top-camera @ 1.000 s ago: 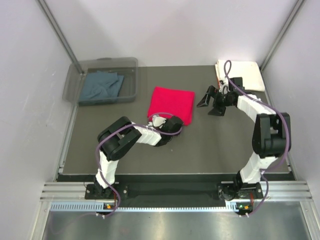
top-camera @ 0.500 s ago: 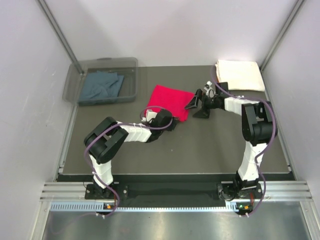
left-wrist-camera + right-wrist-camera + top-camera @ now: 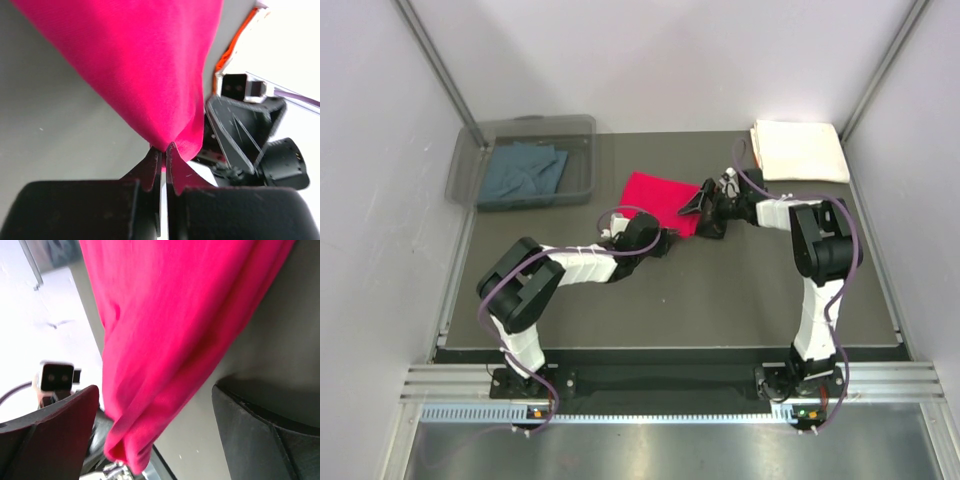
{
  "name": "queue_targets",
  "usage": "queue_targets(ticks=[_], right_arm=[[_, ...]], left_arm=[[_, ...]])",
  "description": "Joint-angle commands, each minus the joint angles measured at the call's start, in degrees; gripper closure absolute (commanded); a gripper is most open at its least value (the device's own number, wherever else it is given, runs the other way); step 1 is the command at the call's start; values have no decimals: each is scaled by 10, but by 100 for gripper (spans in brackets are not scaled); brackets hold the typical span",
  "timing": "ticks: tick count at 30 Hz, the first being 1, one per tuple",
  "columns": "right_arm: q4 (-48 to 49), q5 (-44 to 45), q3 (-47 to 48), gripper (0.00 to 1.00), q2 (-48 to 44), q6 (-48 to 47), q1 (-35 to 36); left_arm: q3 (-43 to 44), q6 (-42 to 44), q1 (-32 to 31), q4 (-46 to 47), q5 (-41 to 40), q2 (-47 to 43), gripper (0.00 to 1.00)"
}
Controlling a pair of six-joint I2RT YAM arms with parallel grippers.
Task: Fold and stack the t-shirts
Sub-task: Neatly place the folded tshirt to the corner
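Looking down from the top camera, you see the red t-shirt (image 3: 658, 195) as a soft, matte, folded patch near the middle of the dark grey table (image 3: 740, 290). Its near right corner is drawn into a point at the left gripper (image 3: 667, 238), whose jaws are closed on that corner. The right gripper (image 3: 705, 207) sits at the shirt's right edge with its black fingers spread wide. The cream-white t-shirt (image 3: 800, 150) lies as a neat flat rectangle in the far right corner, well apart from both claws. The slate blue-grey t-shirt (image 3: 525, 170) lies loosely crumpled inside the clear plastic bin (image 3: 520, 125) at the far left.

In your left wrist view, the two dark, tapered fingers (image 3: 150, 167) meet almost tip to tip, pinching a fold of the red cloth. From that pinch the finely woven fabric fans upward and outward in a smooth cone above the table. Just to the right, the other arm's angular black claw stands close beside the lifted fold.

In your right wrist view, the two broad black fingers (image 3: 260, 435) stand far apart. The red cloth hangs between them in soft rounded folds, nearer the left finger. You cannot tell whether either pad touches it. Smooth grey table surface shows at the right.
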Motion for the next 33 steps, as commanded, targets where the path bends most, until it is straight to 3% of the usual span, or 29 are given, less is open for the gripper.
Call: queue_targets(ticks=[1, 8, 14, 15, 17, 18, 19, 20, 24, 29, 33], right_arm=[[45, 29, 14, 6, 6, 42, 2], [86, 61, 46, 17, 41, 64, -2], [106, 81, 80, 37, 73, 61, -3], [109, 83, 83, 49, 73, 58, -3], [102, 87, 92, 64, 74, 39, -3], [101, 90, 94, 88, 71, 29, -3], [84, 93, 98, 100, 67, 4, -3], [63, 100, 114, 100, 65, -17, -6], [-150, 171, 176, 100, 7, -231, -7], [-299, 319, 248, 100, -56, -391, -13], [-397, 396, 307, 100, -62, -501, -23]], left_arm=[[4, 7, 2, 7, 8, -38, 100], [-20, 1, 2, 9, 15, -58, 100], [-35, 10, 1, 7, 29, -70, 100], [-38, 14, 1, 7, 28, -73, 100], [-40, 20, 2, -3, 35, -82, 100], [-37, 30, 2, -14, 45, -85, 99], [-33, 42, 2, -29, 62, -90, 95], [-30, 79, 2, -55, 72, -106, 86], [-16, 237, -2, -177, 56, -189, 69], [-54, 440, -2, -267, 14, -307, 69], [-81, 531, 1, -299, 21, -355, 69]])
